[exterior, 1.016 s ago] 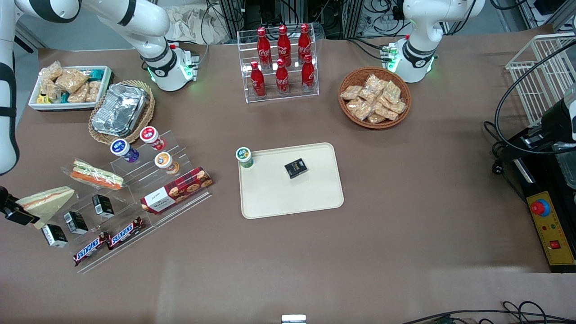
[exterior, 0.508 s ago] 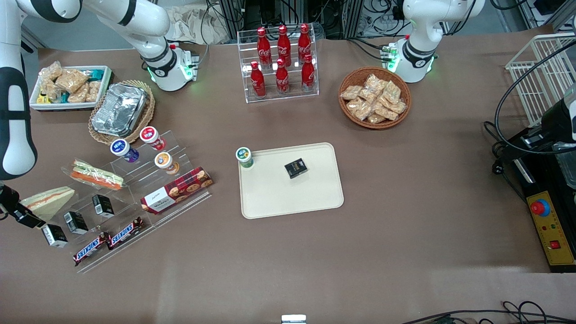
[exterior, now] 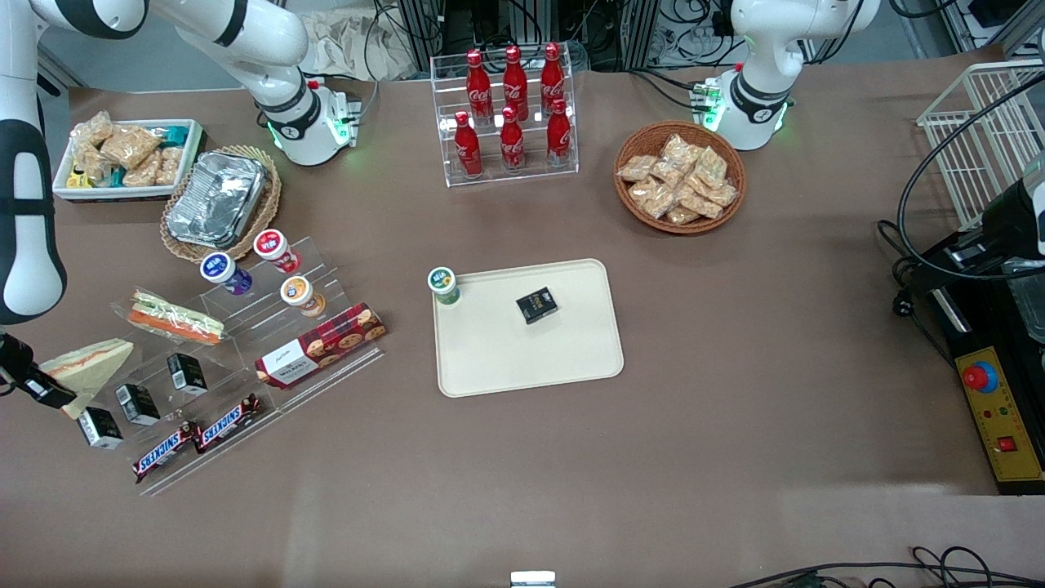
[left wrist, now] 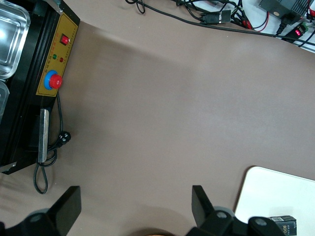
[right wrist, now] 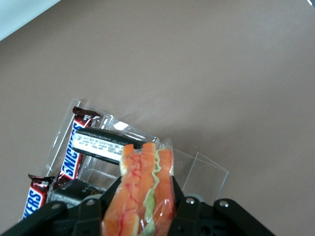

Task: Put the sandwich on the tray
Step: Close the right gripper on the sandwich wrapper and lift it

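The wedge sandwich, clear-wrapped with pale bread faces, is at the working arm's end of the table, on the end of the clear stepped rack. My right gripper is closing on its broad end. In the right wrist view the sandwich sits between the two black fingers, its orange, red and green cut edge facing the camera. The cream tray lies mid-table, far toward the parked arm from the sandwich. On it are a small black box and a green-lidded cup at one corner.
A clear stepped rack holds cups, a red cookie box, black boxes and Snickers bars. A longer wrapped sandwich lies on it. A foil container, snack bin, cola rack and wicker basket stand farther from the camera.
The gripper and the sandwich have shifted slightly, the gripper now closing on the sandwich. Nothing else has moved.
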Action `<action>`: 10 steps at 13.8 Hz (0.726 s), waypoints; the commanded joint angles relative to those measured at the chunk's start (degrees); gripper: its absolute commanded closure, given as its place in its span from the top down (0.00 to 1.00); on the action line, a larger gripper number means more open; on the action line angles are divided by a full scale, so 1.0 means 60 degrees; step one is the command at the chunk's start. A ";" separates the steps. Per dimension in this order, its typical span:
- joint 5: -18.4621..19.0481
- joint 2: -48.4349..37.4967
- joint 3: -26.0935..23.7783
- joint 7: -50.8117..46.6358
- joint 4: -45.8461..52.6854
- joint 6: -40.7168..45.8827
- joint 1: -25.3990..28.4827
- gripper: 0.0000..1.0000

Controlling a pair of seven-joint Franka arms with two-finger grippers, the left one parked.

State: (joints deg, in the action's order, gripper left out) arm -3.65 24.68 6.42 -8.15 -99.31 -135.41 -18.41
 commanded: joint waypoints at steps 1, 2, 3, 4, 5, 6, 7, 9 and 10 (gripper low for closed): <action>-0.0168 -0.0595 -0.0031 0.1018 -0.0177 -0.0093 0.0006 0.00; -0.0153 -0.0829 -0.0031 0.1268 -0.0133 -0.0078 0.0036 0.00; -0.0109 -0.0962 -0.0060 0.1676 -0.0074 -0.0078 0.0036 0.00; -0.0109 -0.1036 -0.0103 0.2231 0.0115 -0.0078 0.0050 0.00; -0.0109 -0.1051 -0.0249 0.2657 0.0334 -0.0078 0.0065 0.00; -0.0109 -0.1095 -0.0410 0.2966 0.0482 -0.0049 0.0065 0.00; -0.0051 -0.1211 -0.0527 0.3390 0.0556 -0.0005 0.0181 0.00; -0.0007 -0.1388 -0.0558 0.3643 0.0687 0.0184 0.0634 0.00; 0.0066 -0.1417 -0.0572 0.3701 0.0891 0.0650 0.0999 0.00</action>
State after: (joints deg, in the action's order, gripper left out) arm -3.58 16.83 2.96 12.17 -95.82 -135.09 -15.36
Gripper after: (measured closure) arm 0.780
